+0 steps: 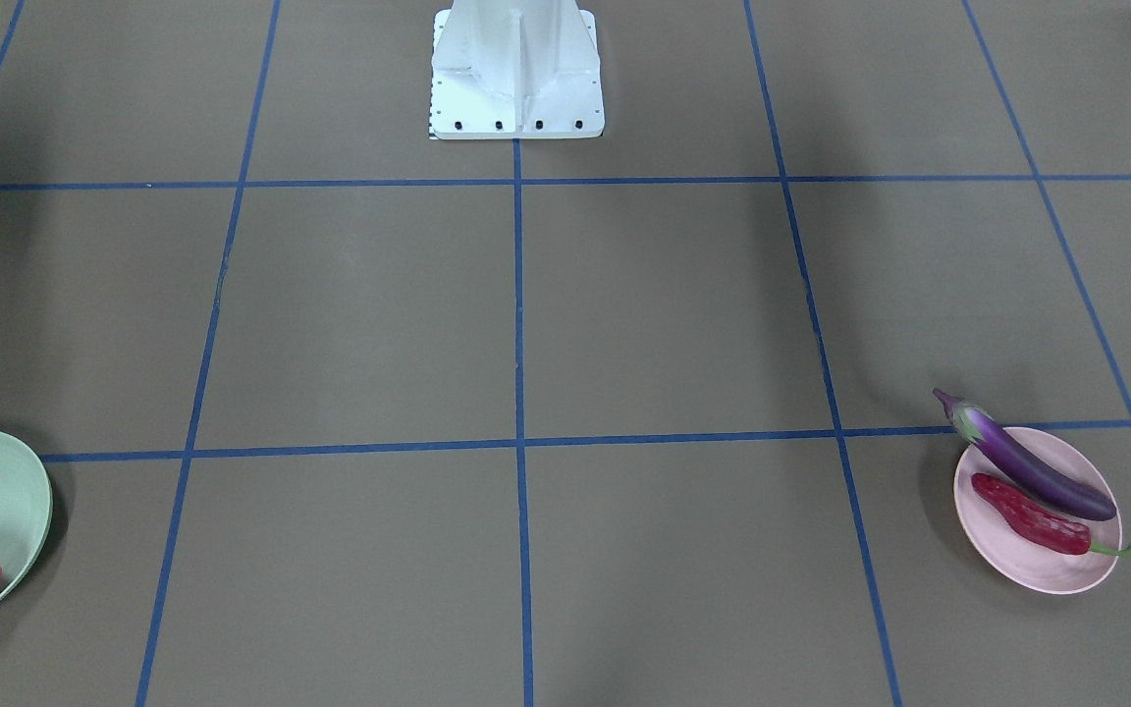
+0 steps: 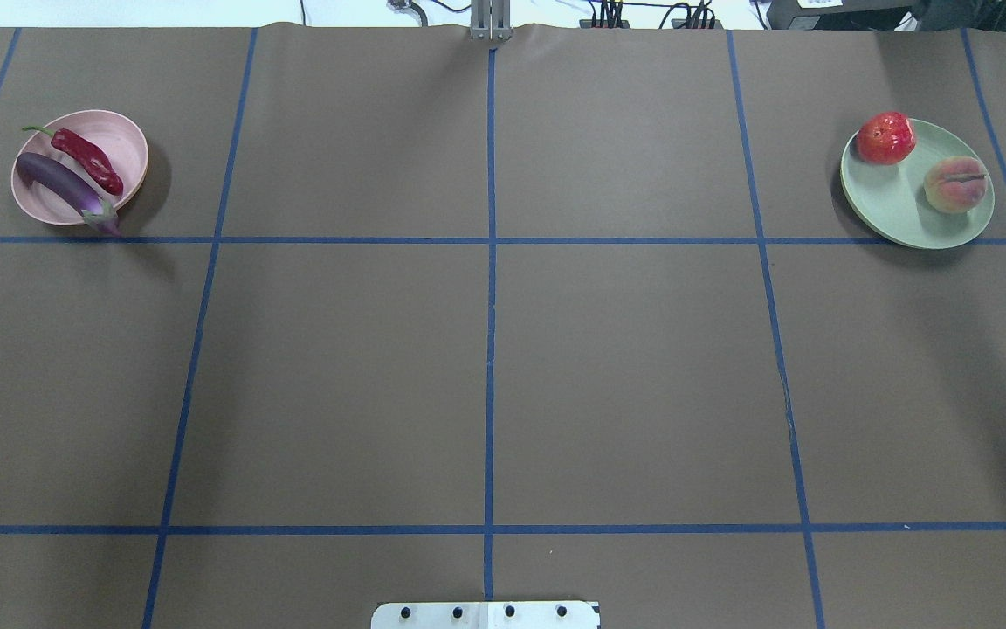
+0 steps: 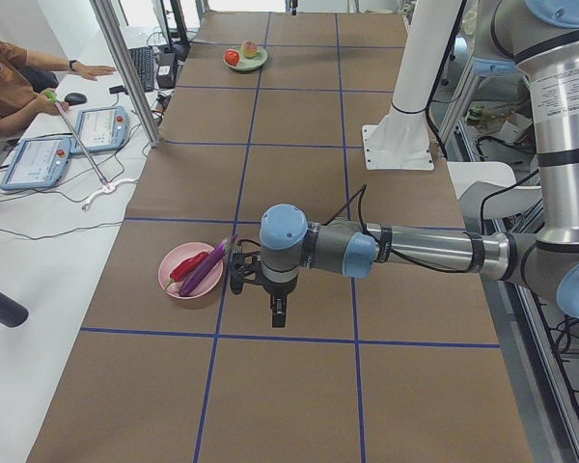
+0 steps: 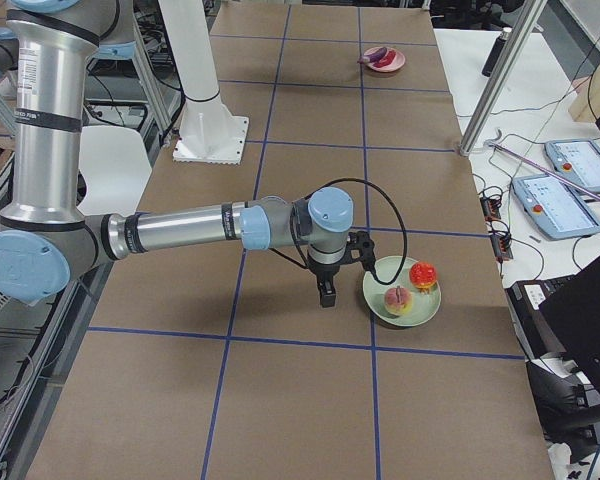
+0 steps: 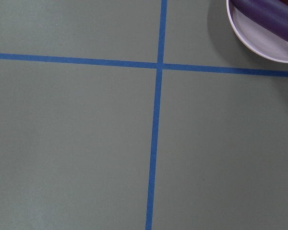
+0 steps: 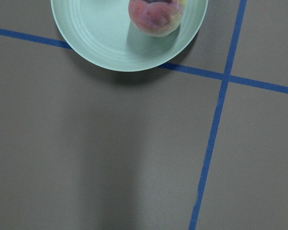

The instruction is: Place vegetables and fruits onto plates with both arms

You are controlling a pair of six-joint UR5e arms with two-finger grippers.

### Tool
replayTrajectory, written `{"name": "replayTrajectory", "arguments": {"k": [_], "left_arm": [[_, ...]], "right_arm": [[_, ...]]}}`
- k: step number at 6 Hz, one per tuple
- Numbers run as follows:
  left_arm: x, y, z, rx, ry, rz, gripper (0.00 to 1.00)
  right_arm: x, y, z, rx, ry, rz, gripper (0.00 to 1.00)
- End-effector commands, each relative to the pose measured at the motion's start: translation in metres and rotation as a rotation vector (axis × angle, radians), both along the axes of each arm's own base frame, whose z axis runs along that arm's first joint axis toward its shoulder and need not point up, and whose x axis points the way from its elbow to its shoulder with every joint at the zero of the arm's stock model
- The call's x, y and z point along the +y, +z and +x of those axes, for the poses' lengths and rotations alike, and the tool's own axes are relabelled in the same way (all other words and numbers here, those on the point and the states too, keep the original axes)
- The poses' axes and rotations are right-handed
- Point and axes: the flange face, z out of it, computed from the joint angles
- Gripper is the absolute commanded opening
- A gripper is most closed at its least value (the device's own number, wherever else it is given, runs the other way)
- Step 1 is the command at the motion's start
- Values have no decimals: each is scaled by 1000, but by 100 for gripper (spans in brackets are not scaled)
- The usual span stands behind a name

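Note:
The pale pink plate (image 2: pixel 133 144) sits at the far left and holds the purple eggplant (image 2: pixel 62 185) and the red chili pepper (image 2: pixel 86 160). The eggplant's cap hangs over the rim. The pale green plate (image 2: pixel 896 214) at the far right holds the pomegranate (image 2: pixel 885 138) and the peach (image 2: pixel 955 183). The left gripper (image 3: pixel 278 313) shows only in the exterior left view, hanging above the table beside the pink plate (image 3: pixel 177 289). The right gripper (image 4: pixel 327 293) shows in the exterior right view, beside the green plate (image 4: pixel 422 312). I cannot tell whether either is open or shut.
The white robot base (image 2: pixel 485 614) stands at the near table edge. Blue tape lines cross the brown table. In the exterior left view an operator's arm (image 3: pixel 39 77), tablets (image 3: pixel 39 159) and a slanted metal post (image 3: pixel 130 72) stand along the far side.

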Motion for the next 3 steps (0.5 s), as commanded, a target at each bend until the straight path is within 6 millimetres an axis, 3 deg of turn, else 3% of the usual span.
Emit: {"name": "replayTrajectory", "arguments": {"k": [1, 3], "left_arm": [[0, -3, 1, 8, 2, 4, 100], [0, -8, 0, 8, 0, 12, 100]], "right_arm": [[-3, -1, 0, 2, 1, 7, 100], [-2, 3, 2, 7, -1, 25, 100]]}}
